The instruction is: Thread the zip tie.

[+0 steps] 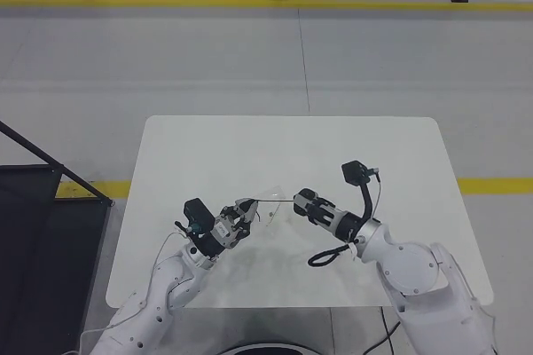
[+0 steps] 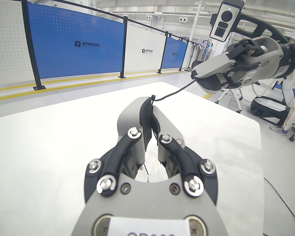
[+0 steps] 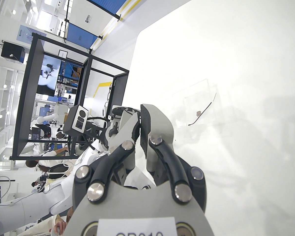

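left wrist view: left claw (image 2: 151, 104) clamped on the zip tie (image 2: 173, 92) by its head, right claw (image 2: 195, 76) pinching the far end — both held above the surface (image 2: 51, 136), apparently so each end can be steered.

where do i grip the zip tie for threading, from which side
Grip the zip tie on its strap, clear of the head, from the side opposite the left gripper, which pinches the head end; the strap runs free that way, into the right gripper.
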Tool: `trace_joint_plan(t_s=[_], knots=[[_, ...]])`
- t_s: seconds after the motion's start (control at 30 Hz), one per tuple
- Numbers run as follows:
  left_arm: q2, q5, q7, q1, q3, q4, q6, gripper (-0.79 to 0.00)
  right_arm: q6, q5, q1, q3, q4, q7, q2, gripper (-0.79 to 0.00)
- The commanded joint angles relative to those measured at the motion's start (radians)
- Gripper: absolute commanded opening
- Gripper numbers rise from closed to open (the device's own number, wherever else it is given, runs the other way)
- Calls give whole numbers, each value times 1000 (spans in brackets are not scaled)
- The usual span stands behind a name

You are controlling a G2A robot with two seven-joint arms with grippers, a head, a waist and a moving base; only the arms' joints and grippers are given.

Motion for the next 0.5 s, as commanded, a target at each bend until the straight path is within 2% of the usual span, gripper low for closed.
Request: trace_joint_plan(t_s=[0.0, 0.23, 0.47], knots=[[0, 0, 0, 0, 0, 0, 0, -785, -3, 0, -10, 9, -6, -8, 1, -785], [-2, -20, -18, 3, -4, -9, 7, -785, -34, 10, -93, 61, -69, -19, 11, -785], [-10, -124, -57, -26, -10, 15, -65, -785, -34, 4, -112, 66, -88, -20, 12, -785]])
